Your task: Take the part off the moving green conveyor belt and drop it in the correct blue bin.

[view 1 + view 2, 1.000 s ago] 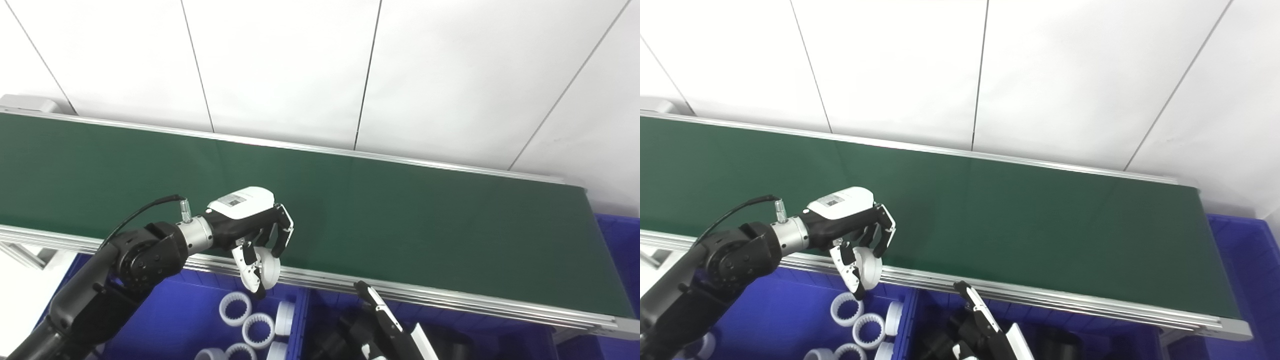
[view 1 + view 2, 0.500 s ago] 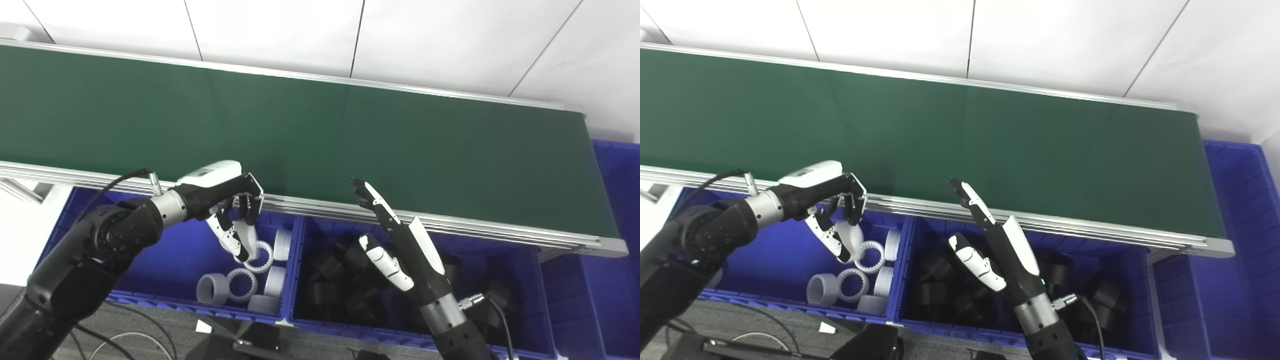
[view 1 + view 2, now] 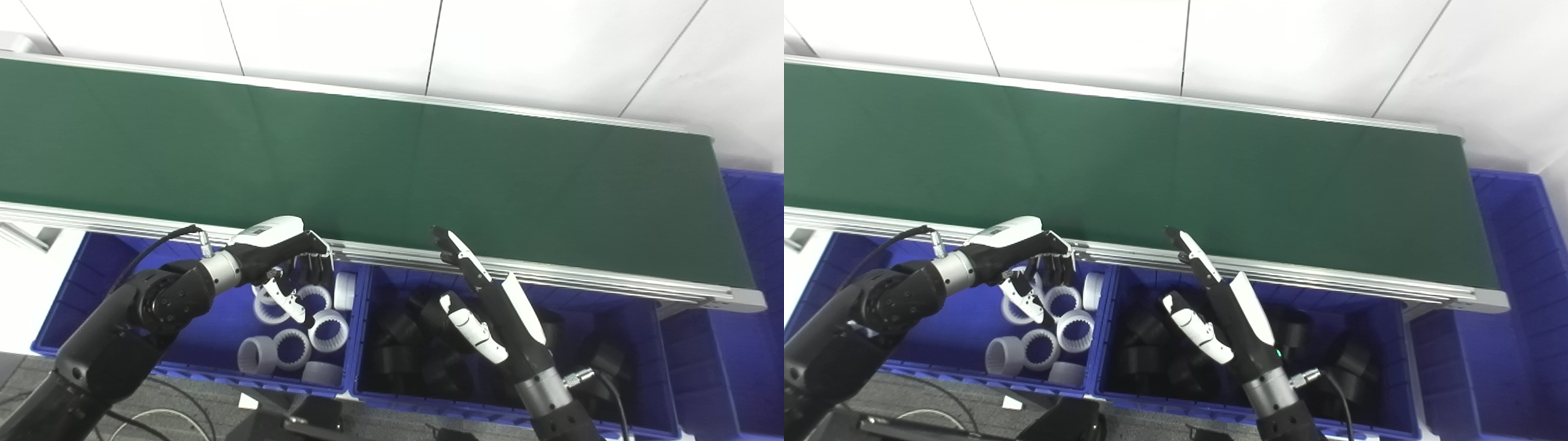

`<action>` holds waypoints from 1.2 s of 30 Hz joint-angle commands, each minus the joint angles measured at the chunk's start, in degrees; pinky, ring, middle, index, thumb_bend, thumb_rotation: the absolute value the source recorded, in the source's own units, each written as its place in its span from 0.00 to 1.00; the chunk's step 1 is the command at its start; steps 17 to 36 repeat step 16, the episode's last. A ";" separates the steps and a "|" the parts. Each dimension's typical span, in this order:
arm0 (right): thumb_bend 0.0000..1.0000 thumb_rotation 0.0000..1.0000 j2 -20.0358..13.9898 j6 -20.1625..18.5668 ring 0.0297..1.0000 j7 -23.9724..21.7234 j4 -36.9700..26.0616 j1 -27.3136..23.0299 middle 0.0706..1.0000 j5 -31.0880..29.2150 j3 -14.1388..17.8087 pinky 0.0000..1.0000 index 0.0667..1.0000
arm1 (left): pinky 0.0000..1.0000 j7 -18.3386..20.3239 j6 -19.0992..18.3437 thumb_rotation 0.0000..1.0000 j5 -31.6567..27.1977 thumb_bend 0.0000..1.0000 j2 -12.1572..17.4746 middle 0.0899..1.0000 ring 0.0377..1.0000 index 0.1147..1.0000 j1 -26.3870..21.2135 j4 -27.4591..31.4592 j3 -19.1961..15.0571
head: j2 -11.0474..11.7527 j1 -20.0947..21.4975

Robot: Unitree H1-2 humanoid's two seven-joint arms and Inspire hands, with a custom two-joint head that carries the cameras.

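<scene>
The green conveyor belt [image 3: 392,159] runs across the view with no part on it. My left hand [image 3: 294,269] hangs over the left blue bin [image 3: 202,318], fingers apart and pointing down, holding nothing. Several white toothed rings [image 3: 329,323] lie in that bin just under the hand. My right hand [image 3: 484,306] is open and flat, fingers stretched toward the belt's near rail, above the middle blue bin [image 3: 618,343], which holds black parts [image 3: 398,327].
The belt's aluminium near rail [image 3: 551,272] runs above the bins. A third blue bin [image 3: 753,245] stands at the far right past the belt's end. Cables and a dark stand [image 3: 288,422] lie on the floor in front.
My left hand carried a white ring from the belt's edge down over the left bin and opened; the ring is no longer in it. The camera tilted down. The right hand barely moved.
</scene>
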State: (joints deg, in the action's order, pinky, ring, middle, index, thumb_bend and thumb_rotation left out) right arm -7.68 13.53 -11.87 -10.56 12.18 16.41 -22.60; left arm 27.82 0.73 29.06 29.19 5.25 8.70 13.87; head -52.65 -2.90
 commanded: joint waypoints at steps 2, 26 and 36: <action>0.39 0.96 0.65 0.11 0.93 0.07 -2.25 -0.40 0.96 -0.69 0.20 0.88 0.94 | 0.53 -1.43 0.57 0.00 -0.69 0.72 0.91 0.72 0.64 0.65 -0.42 1.48 -0.92 | -0.05 -0.06; 0.40 0.97 0.77 0.25 0.93 0.35 -1.90 0.25 0.96 -0.36 0.22 0.88 0.94 | 0.46 -4.32 5.57 0.00 -11.12 0.62 -1.09 0.60 0.53 0.57 2.78 4.27 -4.95 | 0.64 1.54; 0.40 0.97 0.77 0.25 0.93 0.35 -1.90 0.25 0.96 -0.36 0.22 0.88 0.94 | 0.46 -4.32 5.57 0.00 -11.12 0.62 -1.09 0.60 0.53 0.57 2.78 4.27 -4.95 | 0.64 1.54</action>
